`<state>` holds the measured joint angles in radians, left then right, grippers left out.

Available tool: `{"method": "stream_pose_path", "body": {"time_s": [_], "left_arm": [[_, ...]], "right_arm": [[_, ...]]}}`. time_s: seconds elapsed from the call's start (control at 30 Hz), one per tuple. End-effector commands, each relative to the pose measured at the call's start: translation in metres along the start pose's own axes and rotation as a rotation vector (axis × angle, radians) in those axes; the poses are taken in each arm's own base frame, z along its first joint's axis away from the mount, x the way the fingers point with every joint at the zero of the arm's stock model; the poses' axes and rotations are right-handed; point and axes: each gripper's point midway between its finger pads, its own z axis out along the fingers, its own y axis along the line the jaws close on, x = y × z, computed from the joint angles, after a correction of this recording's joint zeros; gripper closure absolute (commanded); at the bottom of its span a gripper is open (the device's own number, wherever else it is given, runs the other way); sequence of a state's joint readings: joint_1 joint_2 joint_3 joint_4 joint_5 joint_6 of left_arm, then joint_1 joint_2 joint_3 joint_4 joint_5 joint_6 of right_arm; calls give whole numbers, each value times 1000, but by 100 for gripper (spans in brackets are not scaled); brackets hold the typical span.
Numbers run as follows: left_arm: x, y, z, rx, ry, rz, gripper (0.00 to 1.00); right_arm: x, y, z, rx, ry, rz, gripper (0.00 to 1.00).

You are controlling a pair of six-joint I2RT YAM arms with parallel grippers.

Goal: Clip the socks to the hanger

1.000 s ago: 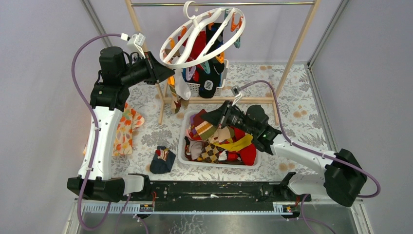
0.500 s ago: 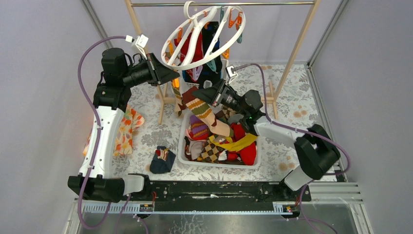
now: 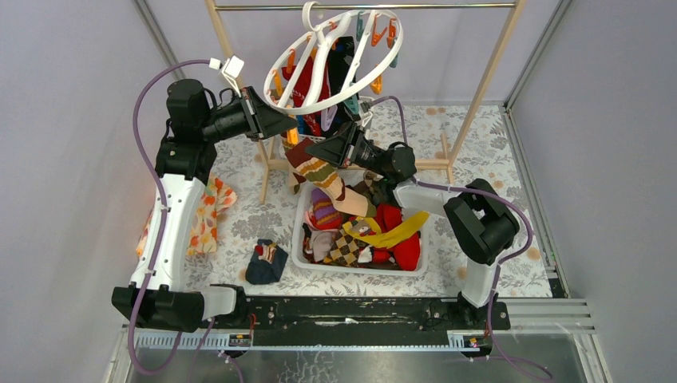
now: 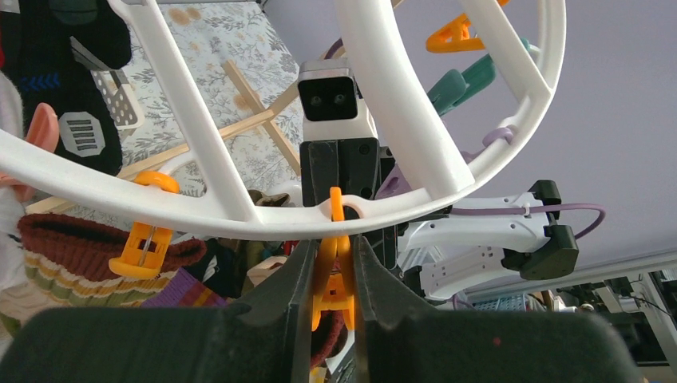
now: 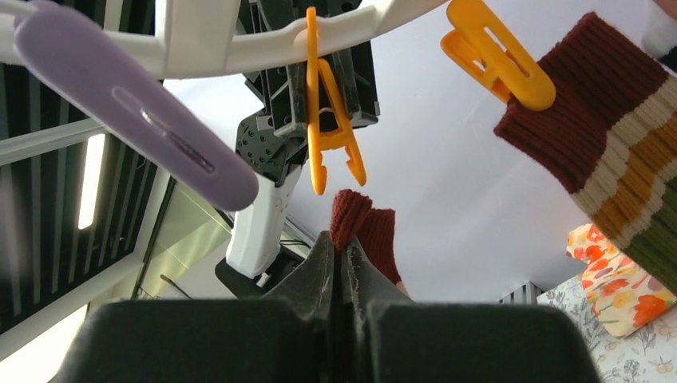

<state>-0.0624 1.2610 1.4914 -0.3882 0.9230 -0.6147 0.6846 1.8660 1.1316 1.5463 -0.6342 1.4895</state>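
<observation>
The white ring hanger hangs tilted from the rack rod. Several socks are clipped under it. My left gripper is shut on an orange clip at the hanger's rim. In the right wrist view that clip hangs with its lower tips spread. My right gripper is shut on the maroon cuff of a striped sock, just below the clip's tips. The sock trails down towards the white bin, which holds several more socks.
A striped sock hangs from a neighbouring orange clip, and a purple clip dangles to the left. The wooden rack stands behind. A dark sock and an orange-flowered cloth lie on the table's left.
My right gripper has lifted the striped sock out of the bin, up and left to just under the hanger. The left gripper has stayed on the orange clip.
</observation>
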Motion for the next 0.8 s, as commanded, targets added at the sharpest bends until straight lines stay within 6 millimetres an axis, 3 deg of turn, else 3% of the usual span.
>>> {"method": "stream_pose_path", "body": {"time_s": [0.0, 0.17, 0.3, 0.47, 0.6, 0.7, 0.77], "left_arm": [[-8, -18, -6, 63, -13, 37, 100], [-9, -20, -11, 63, -23, 48, 100], [-9, -18, -11, 62, -20, 38, 100], [-12, -19, -13, 84, -17, 25, 100], [-16, -19, -15, 84, -21, 19, 100], [-17, -20, -15, 88, -25, 9, 100], [-17, -22, -15, 96, -26, 2, 100]], "right_arm": [[2, 49, -3, -103, 15, -88, 100], [13, 54, 0, -87, 15, -90, 100], [28, 70, 12, -115, 28, -114, 100], [40, 112, 27, -308, 54, -6, 100], [54, 138, 40, -356, 124, -43, 100], [55, 140, 34, -340, 111, -74, 100], [55, 127, 28, -302, 92, -72, 100]]}}
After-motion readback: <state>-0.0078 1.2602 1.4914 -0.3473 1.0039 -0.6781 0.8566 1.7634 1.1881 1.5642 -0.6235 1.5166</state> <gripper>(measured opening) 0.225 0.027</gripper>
